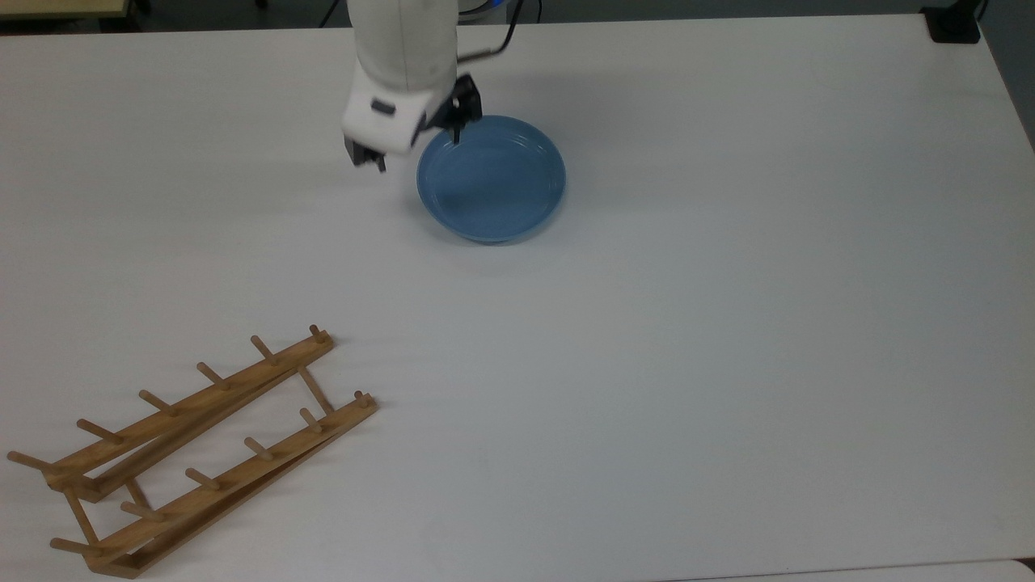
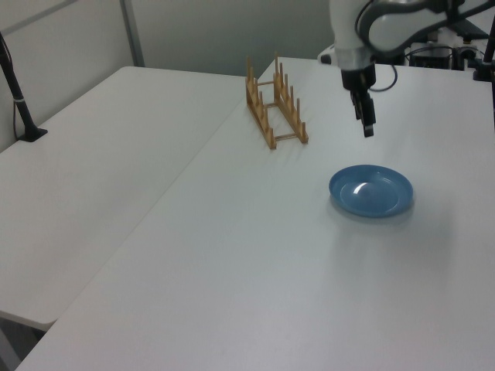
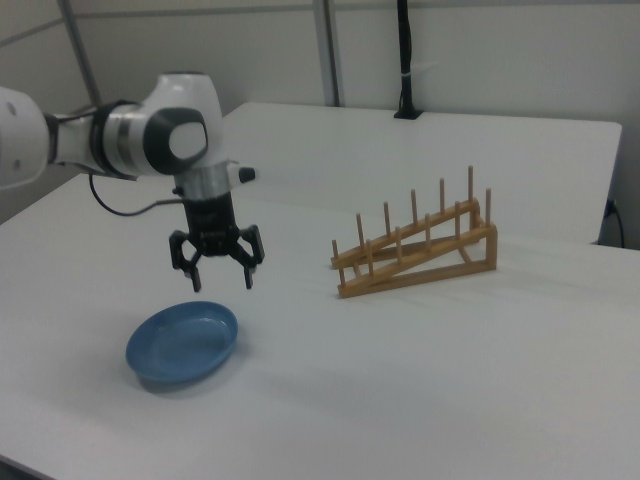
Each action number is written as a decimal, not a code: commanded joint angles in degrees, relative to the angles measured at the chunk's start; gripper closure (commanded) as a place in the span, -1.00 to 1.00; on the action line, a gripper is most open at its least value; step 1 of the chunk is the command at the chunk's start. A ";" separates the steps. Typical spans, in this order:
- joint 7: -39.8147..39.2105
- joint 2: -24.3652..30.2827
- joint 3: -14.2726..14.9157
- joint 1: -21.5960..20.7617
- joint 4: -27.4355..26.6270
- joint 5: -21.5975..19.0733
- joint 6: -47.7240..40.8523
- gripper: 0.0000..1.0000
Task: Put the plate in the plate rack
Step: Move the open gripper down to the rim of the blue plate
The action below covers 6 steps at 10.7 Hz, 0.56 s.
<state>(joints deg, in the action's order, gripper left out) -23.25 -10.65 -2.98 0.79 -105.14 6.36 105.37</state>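
Observation:
A light-blue plate (image 1: 491, 179) lies flat on the white table, also seen as the plate (image 2: 371, 191) and the plate (image 3: 183, 344). My gripper (image 1: 418, 149) hangs open over the plate's rim on the top view's left, fingers pointing down, with nothing between them. In the right view the gripper (image 3: 222, 282) is a short way above the plate, not touching it. In the left view the gripper (image 2: 367, 127) is above and behind the plate. The wooden plate rack (image 1: 194, 449) stands apart at the top view's lower left, also seen as the rack (image 2: 276, 104) and the rack (image 3: 415, 250).
A black mount (image 1: 954, 24) sits at the table's corner at the top view's upper right. A second white table (image 2: 93, 170) adjoins on the left view's left, carrying a black pole (image 2: 19, 100). The white table (image 1: 728, 364) spreads wide between plate and rack.

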 commanded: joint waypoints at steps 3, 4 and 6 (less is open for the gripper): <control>-2.33 -6.48 0.35 -2.11 -0.15 4.01 3.61 -0.03; -2.42 -7.19 0.35 -2.20 -0.15 4.18 3.61 0.16; -2.59 -8.42 0.35 -2.29 -0.15 4.88 3.87 0.43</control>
<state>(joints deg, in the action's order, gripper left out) -24.50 -18.07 -3.02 -0.48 -105.20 9.88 108.29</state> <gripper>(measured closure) 0.498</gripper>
